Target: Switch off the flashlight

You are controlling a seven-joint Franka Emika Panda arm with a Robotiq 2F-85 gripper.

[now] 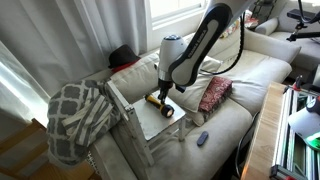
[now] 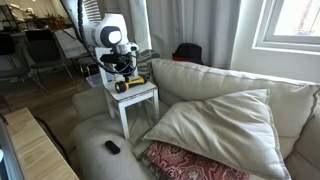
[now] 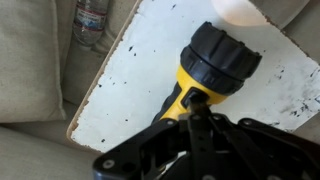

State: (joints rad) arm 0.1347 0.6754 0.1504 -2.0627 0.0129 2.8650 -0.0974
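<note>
In an exterior view the flashlight (image 1: 160, 103), a chunky yellow-orange barrel with a wider black head, lies on the small white chair (image 1: 140, 118) under the pincer (image 1: 163, 93). In an exterior view a flat dark remote (image 2: 112, 147) rests on smooth beige sofa (image 2: 90, 160) fabric. In the wrist view the head is ribbed and the chair's paint chipped and speckled. The black pincer meets the yellow barrel; its fingers are pressed together. A clear bottle's (image 3: 90, 20) label is unreadable.

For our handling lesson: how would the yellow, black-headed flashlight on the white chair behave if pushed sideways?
The yellow, black-headed flashlight lies on its side, so it would probably roll, curving since the head is wider. It looks rigid, unlikely to flex.
</note>
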